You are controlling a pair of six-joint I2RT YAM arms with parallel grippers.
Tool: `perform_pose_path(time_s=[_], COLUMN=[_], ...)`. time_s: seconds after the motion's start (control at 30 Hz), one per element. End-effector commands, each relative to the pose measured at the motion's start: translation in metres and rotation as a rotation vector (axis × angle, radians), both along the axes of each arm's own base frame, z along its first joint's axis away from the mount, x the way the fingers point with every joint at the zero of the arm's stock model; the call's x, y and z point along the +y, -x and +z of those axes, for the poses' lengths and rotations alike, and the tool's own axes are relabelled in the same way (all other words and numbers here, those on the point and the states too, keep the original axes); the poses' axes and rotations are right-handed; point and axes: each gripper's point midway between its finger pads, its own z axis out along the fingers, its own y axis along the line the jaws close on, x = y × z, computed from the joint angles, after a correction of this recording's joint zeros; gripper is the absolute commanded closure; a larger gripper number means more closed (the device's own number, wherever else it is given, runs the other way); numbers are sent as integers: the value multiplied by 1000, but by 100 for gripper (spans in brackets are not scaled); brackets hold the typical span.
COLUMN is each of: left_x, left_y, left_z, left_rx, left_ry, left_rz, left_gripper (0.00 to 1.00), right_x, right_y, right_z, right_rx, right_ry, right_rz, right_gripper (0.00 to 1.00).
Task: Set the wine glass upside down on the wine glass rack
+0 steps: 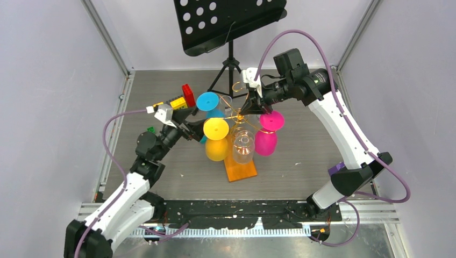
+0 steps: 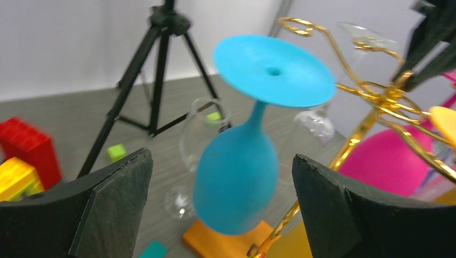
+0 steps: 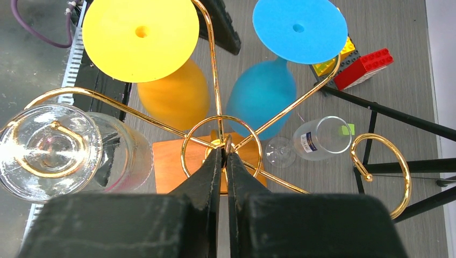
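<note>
My left pincer (image 2: 220, 161) gapes wide, empty, flanking the blue wine glass (image 2: 236, 183) hanging upside down on the wine glass rack (image 1: 243, 172), far-left side. My right pincer (image 3: 226, 156) pinches the rack's top. Hanging looks done; backing away remains.

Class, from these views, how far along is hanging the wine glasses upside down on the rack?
Done: the yellow glass, blue glass, pink glass and two clear glasses hang upside down on the rack. In hand: the left gripper stands open around the blue glass, not touching; the right gripper is shut on the rack's centre top. Left: a spare glass stands on the table, and one loop looks empty.
</note>
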Motion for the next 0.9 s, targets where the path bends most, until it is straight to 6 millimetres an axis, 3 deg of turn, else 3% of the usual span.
perform_pose_path(time_s=[0.0,0.17,0.3,0.53,0.7,0.87], left_x=[46,91,106,124,128,115], left_y=[-9,3,19,29,31,27], left_z=[-32,-59,-73,-86,-80,-68], left_rx=[193,373,543,697,684,610], left_ry=[-60,-48,-138,-150,-104,-31], left_rz=[258,473,523,641,661,560], left_gripper=[0,0,0,0,0,0], right_x=[4,3,2,1,0,-2], right_y=[-13,-13,-15,-14,-15,-14], right_z=[16,16,15,21,38,70], right_rx=[-103,-113,-119,-149,-196,-268], right_ry=[-33,-34,-28,-42,-79,-158], right_rz=[-15,-20,-25,-26,-49,-95], right_gripper=[95,94,90,61,48,38])
